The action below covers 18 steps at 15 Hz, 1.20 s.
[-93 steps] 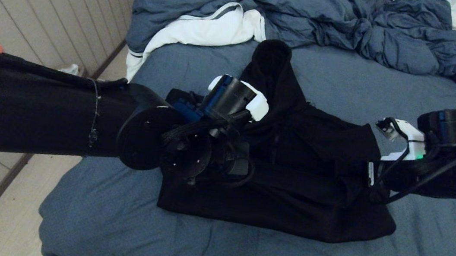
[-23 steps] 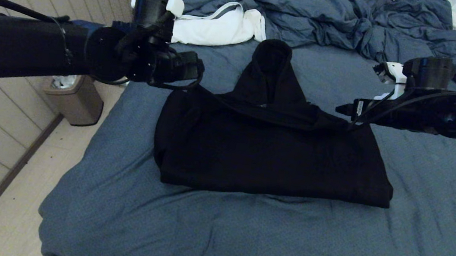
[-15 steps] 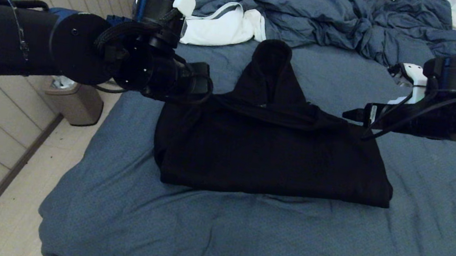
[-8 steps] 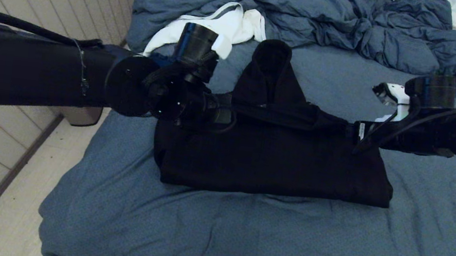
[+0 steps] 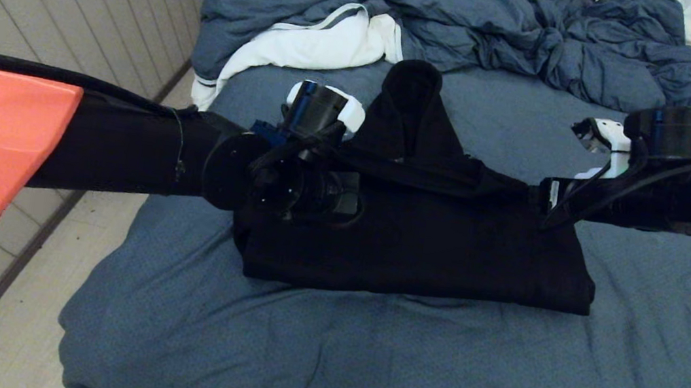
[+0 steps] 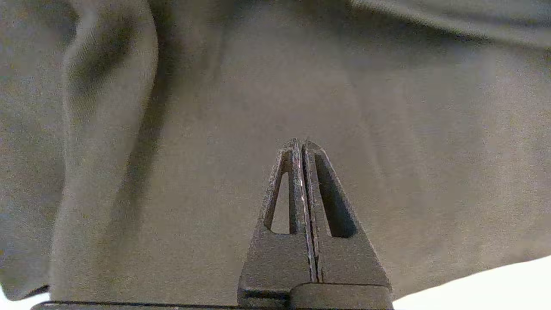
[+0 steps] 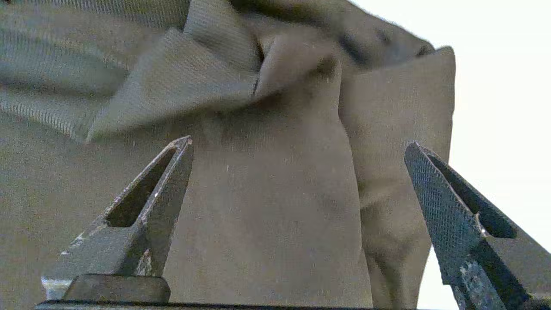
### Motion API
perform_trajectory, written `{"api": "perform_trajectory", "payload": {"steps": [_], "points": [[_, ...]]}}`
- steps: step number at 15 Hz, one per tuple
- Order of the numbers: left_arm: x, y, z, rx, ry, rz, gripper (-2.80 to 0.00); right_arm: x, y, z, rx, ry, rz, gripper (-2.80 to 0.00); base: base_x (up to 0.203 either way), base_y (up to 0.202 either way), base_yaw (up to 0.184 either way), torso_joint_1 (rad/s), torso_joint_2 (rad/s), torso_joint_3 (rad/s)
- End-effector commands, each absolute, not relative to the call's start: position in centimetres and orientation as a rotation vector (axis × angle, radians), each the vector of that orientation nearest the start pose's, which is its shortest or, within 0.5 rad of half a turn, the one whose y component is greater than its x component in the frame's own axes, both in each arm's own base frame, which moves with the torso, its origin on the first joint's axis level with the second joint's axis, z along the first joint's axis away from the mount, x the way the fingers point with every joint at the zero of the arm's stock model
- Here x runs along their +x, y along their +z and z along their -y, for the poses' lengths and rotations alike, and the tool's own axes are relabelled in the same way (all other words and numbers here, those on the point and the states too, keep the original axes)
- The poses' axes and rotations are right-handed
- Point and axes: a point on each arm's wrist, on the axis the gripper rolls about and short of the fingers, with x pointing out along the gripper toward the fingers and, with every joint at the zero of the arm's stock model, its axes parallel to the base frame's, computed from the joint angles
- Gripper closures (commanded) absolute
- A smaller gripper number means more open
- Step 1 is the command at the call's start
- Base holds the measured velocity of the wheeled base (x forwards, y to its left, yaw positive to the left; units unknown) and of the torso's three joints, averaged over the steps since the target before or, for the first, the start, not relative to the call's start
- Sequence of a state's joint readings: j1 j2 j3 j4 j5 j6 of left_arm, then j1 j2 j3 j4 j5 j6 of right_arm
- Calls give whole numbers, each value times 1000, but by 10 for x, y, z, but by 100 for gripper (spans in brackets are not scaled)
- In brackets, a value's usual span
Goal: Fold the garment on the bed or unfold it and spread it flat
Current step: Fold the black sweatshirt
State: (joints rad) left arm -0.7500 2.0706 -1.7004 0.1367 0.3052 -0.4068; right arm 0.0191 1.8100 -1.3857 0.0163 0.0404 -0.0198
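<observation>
Black thick-fabric hoodie lies folded into a broad rectangle on the wide bed with the blue-grey sheet, roughly in the middle of the mattress. Its pointed hood sticks out from the far edge of the fold toward the rumpled blue-grey duvet heaped along the far side of the bed. A white cloth with grey stripes rests against the duvet at the far left, apart from the hoodie.

The left gripper is over the hoodie's left end, just beside the base of the hood; in the left wrist view its jaws are clenched together with nothing between them, their tips close above the plain dark fabric. Whether the tips touch the cloth cannot be told. In the head view the arm's black wrist covers that corner of the garment.

The right gripper is at the hoodie's far right corner. The right wrist view shows its jaws released and spread wide, one to either side of a stretch of smooth fabric, with a bunched fold and a ribbed edge just beyond them. They grasp nothing. In the head view this gripper itself is hidden behind the right arm's wrist.
</observation>
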Motion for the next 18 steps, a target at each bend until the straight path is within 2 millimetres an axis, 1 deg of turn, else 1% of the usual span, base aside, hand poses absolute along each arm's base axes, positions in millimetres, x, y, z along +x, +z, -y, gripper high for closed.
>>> {"api": "perform_trajectory", "payload": {"steps": [1, 3, 4, 5, 6, 9, 12, 14, 16, 18], "points": [[314, 214, 283, -133, -328, -526, 0, 349, 247, -6, -13, 61, -434, -280, 0, 0, 0, 0, 0, 0], [314, 215, 282, -137, -328, -519, 0, 348, 247, -7, -22, 66, -436, -280, 0, 0, 0, 0, 0, 0], [314, 215, 282, -136, -327, -518, 0, 348, 247, -7, -23, 61, -435, 0, 0, 0, 0, 0, 0, 0], [315, 216, 283, -137, -329, -511, 0, 348, 245, -9, -25, 61, -437, 0, 0, 0, 0, 0, 0, 0], [315, 218, 283, -138, -332, -505, 0, 348, 249, -10, -20, 67, -417, 0, 0, 0, 0, 0, 0, 0], [317, 222, 284, -141, -334, -489, 0, 348, 250, -9, -21, 64, -412, 0, 0, 0, 0, 0, 0, 0], [321, 216, 284, -143, -322, -503, 0, 351, 235, -12, -26, 75, -459, 0, 0, 0, 0, 0, 0, 0], [325, 211, 283, -142, -310, -509, 0, 358, 225, -17, -24, 85, -487, 0, 0, 0, 0, 0, 0, 0], [331, 212, 276, -149, -291, -506, 0, 362, 224, -19, -21, 89, -484, 0, 0, 0, 0, 0, 0, 0], [340, 210, 270, -153, -274, -507, 0, 370, 218, -21, -23, 93, -497, 0, 0, 0, 0, 0, 0, 0]]}}
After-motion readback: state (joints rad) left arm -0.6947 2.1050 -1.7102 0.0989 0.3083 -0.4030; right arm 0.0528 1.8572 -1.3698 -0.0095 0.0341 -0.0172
